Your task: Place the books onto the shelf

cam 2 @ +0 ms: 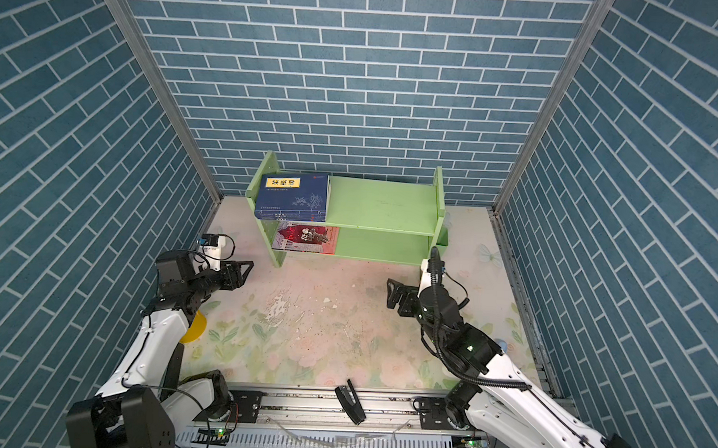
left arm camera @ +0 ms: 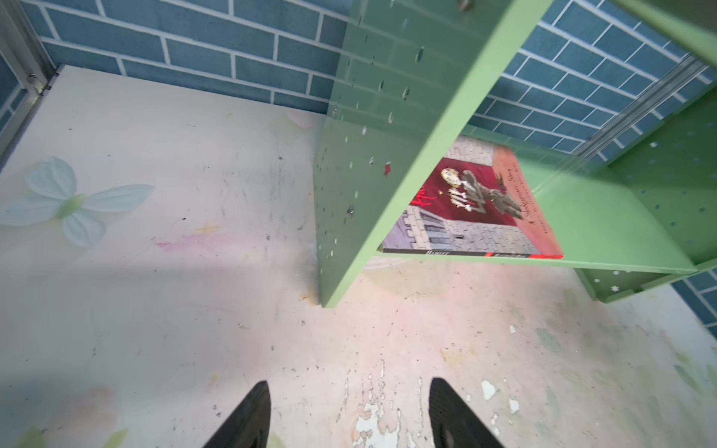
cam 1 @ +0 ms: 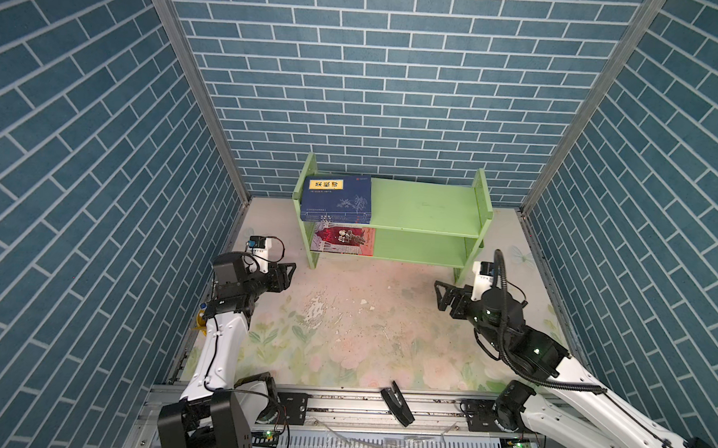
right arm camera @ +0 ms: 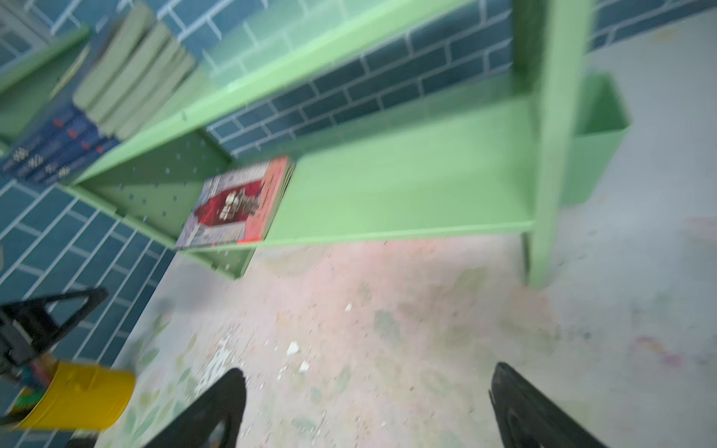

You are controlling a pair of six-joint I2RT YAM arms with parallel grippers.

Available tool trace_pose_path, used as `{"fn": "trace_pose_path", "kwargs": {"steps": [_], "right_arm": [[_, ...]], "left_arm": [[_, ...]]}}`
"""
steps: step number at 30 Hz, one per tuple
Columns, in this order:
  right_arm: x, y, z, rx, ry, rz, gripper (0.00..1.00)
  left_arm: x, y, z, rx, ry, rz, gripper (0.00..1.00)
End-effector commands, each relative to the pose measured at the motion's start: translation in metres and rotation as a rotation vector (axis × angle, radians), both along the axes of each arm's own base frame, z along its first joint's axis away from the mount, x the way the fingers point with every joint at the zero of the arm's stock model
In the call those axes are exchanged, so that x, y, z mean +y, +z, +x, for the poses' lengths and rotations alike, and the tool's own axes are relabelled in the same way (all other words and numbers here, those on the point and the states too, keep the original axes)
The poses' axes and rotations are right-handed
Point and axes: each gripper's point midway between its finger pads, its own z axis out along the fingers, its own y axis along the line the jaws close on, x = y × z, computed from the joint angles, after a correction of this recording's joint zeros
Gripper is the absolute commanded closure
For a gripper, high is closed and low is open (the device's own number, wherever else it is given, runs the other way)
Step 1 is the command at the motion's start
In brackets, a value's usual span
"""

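Observation:
The light green shelf (cam 1: 424,211) (cam 2: 383,209) stands at the back of the table. A stack of dark blue books (cam 1: 337,197) (cam 2: 294,195) lies flat at the left end of its upper tier. The red-and-grey book (cam 1: 344,240) (cam 2: 306,238) lies flat below it on the lower tier, also seen in the wrist views (left arm camera: 469,205) (right arm camera: 236,205). My left gripper (cam 1: 289,277) (left arm camera: 350,382) hovers open and empty in front of the shelf's left leg. Near the shelf's right leg, my right gripper (cam 1: 439,296) (right arm camera: 368,368) is wide open and empty.
A yellow cup (cam 2: 194,328) (right arm camera: 77,399) holding pens sits by the left arm near the left wall. A black clip-like object (cam 1: 397,407) lies on the front rail. A green bin (right arm camera: 593,139) hangs on the shelf's right side. Blue brick walls enclose the table.

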Motion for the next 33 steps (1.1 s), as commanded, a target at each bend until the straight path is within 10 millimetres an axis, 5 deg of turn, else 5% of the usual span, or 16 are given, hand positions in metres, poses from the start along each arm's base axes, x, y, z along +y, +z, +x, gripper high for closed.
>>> {"fn": "trace_pose_path", "kwargs": {"steps": [1, 7, 17, 25, 33], "right_arm": [[-0.056, 0.008, 0.009, -0.141, -0.221, -0.167, 0.01], [-0.116, 0.007, 0.034, -0.149, -0.463, -0.344, 0.01], [-0.187, -0.067, 0.071, -0.096, -0.641, -0.474, 0.01], [-0.208, -0.101, 0.078, -0.187, -0.688, -0.449, 0.01], [-0.194, -0.109, 0.102, -0.218, -0.584, -0.481, 0.01]], "left_arm": [[0.023, -0.010, 0.008, -0.029, 0.071, 0.060, 0.26], [0.060, -0.027, 0.018, -0.027, 0.191, -0.096, 0.13], [0.065, -0.051, 0.033, -0.139, 0.190, -0.146, 0.00], [0.073, -0.046, 0.041, -0.252, 0.237, -0.137, 0.00], [0.031, -0.035, 0.041, -0.342, 0.129, -0.037, 0.00]]}}
